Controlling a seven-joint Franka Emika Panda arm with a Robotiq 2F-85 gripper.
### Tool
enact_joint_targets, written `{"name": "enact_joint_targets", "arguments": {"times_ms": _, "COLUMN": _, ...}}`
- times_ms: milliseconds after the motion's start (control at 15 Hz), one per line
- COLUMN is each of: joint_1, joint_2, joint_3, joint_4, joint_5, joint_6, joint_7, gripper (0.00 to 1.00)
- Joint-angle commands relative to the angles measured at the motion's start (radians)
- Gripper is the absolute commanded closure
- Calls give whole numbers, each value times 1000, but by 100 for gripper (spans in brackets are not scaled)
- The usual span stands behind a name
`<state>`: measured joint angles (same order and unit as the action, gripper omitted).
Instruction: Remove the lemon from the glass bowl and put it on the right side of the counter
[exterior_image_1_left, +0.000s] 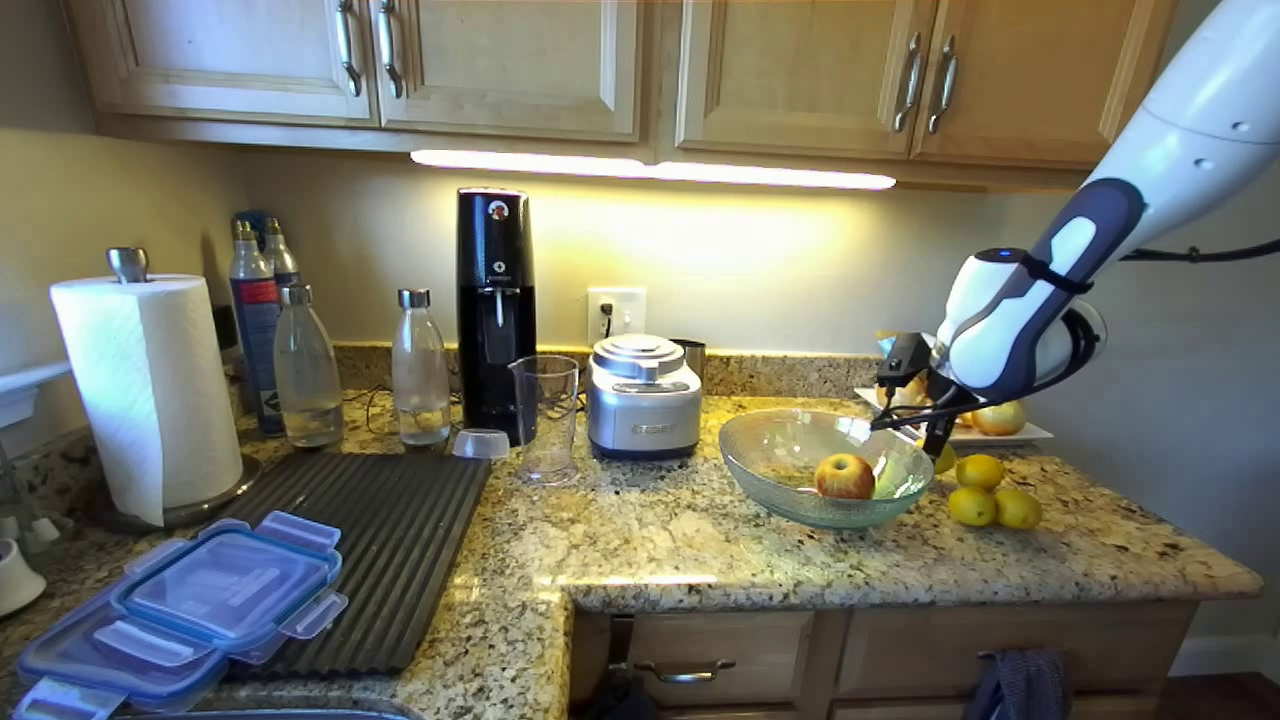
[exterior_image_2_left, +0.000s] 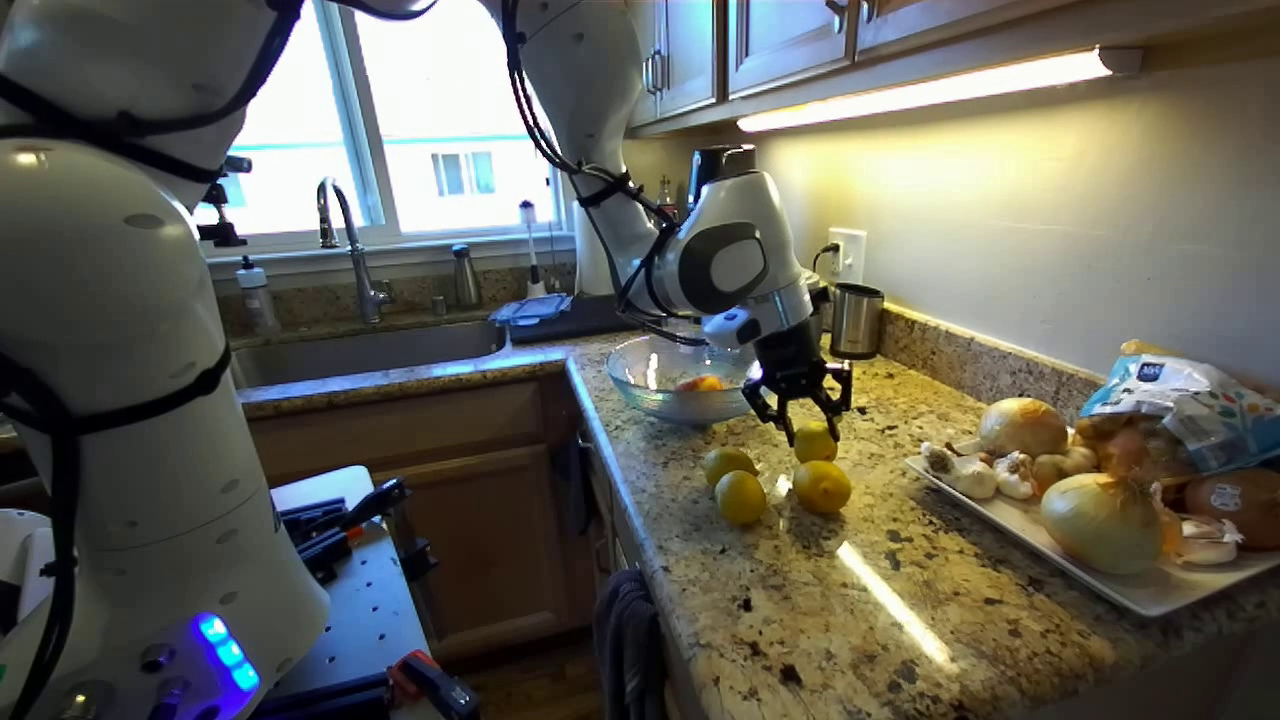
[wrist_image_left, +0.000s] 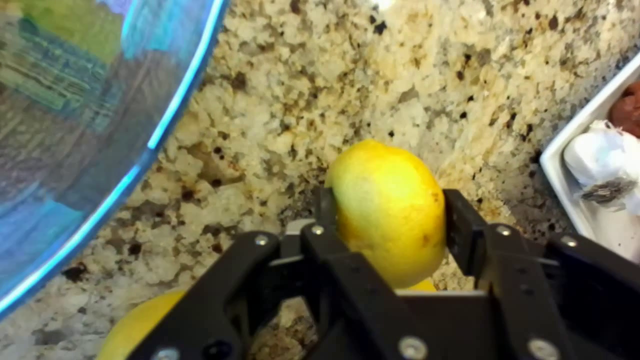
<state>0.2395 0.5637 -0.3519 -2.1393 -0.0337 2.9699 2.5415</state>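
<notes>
Claw (exterior_image_2_left: 813, 438) grips one yellow lemon (wrist_image_left: 387, 215) between its two fingers (wrist_image_left: 461, 222), low at the counter (exterior_image_2_left: 780, 600), though I could not say whether it touches there, just to the right of the glass bowl (exterior_image_1_left: 835, 512) with an apple (exterior_image_1_left: 845, 476) inside, while three other lemons (exterior_image_2_left: 740, 497) lie near it.

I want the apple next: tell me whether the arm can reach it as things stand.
Probably not straight away: the fingers flank a lemon outside the glass bowl. Once they're clear, likely yes; nothing seems to cover the apple.
</notes>
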Motion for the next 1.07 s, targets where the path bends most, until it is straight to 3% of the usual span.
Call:
{"name": "enact_joint_targets", "arguments": {"times_ms": 0, "joint_1": -2, "joint_2": -21, "joint_3": 14, "joint_4": 4, "joint_5": 22, "joint_6": 4, "joint_7": -48, "gripper": 20}}
{"name": "enact_joint_targets", "arguments": {"times_ms": 200, "joint_1": 54, "joint_2": -104, "joint_3": -26, "joint_4": -38, "joint_5": -7, "joint_6": -18, "joint_7": -58, "gripper": 1}}
{"name": "enact_joint_targets", "arguments": {"times_ms": 467, "joint_1": 140, "joint_2": -211, "joint_3": -90, "joint_4": -88, "joint_5": -67, "joint_6": -19, "joint_7": -57, "gripper": 0}}
{"name": "enact_joint_targets", "arguments": {"times_ms": 800, "joint_1": 133, "joint_2": -387, "joint_3": -17, "joint_4": -157, "joint_5": -96, "joint_6": -33, "joint_7": -161, "gripper": 0}}
{"name": "enact_joint_targets", "arguments": {"times_ms": 1000, "joint_1": 107, "joint_2": -481, "joint_3": 59, "joint_4": -191, "joint_5": -48, "joint_6": -68, "joint_7": -289, "gripper": 0}}
